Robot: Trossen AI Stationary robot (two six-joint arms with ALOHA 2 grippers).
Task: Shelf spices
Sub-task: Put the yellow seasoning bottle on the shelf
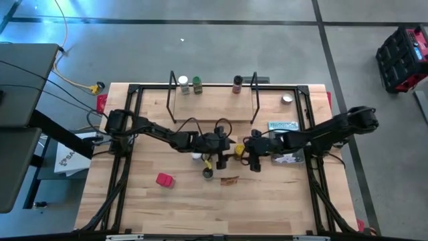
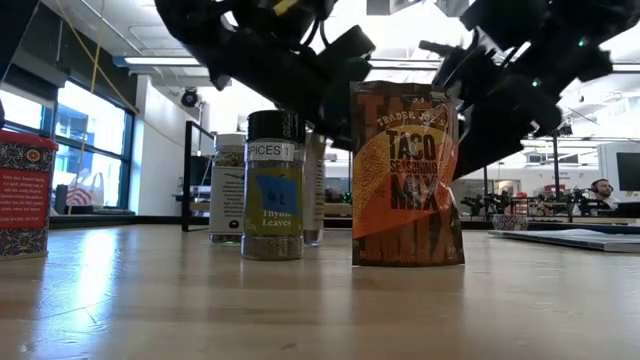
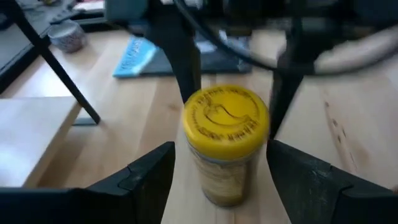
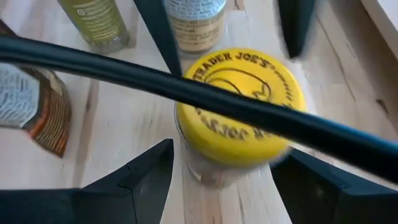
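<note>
A round yellow-lidded jar [image 3: 225,146] is held between the fingers of the left claw [image 3: 221,180] and framed by the spread fingers of the right claw [image 4: 224,180], above the smooth wooden counter [image 1: 267,201].

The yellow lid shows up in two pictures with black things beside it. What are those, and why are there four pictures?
Those black things are the fingers of two robot arms. One picture looks down from above, one looks across from table height, and two come from cameras on the arms' wrists. The left gripper and the right gripper both reach around the same yellow jar, the left one holding it and the right one still open. On the table stand a thyme jar and a taco packet, and a red box sits apart. Three jars are on the shelf.
</note>
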